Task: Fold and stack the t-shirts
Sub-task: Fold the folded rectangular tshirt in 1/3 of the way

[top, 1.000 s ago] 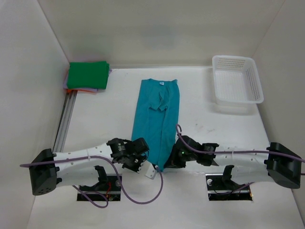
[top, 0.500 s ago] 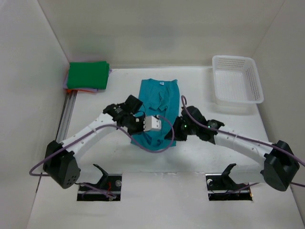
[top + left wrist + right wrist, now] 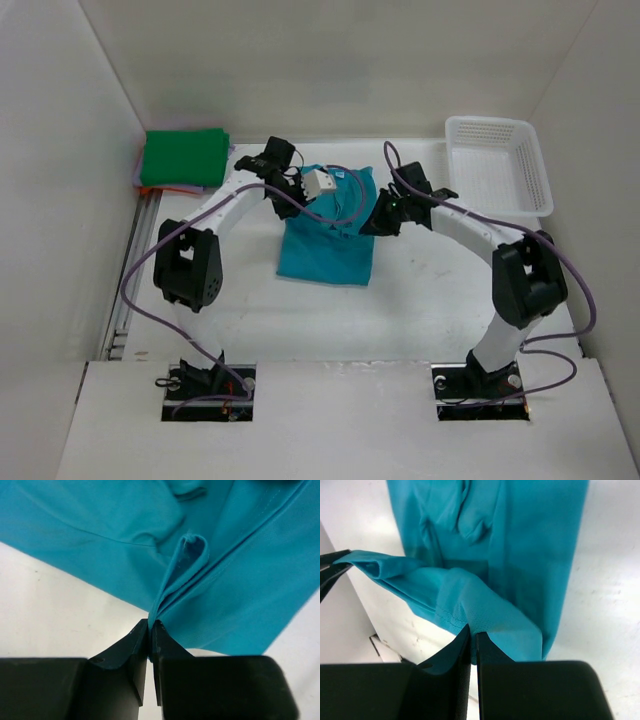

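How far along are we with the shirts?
Done: a folded green t-shirt tops the stack at the far-left corner. In hand: the left gripper and right gripper each pinch the teal t-shirt by its hem, raised over its far half, mid-fold. Left: lay that fold down, then stack it.

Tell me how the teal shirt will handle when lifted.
Probably floppy: the teal t-shirt bunches into soft folds where the left gripper pinches it. Likely light: the right gripper holds an edge up with only a thin pinch. Expect sagging between the two grips.
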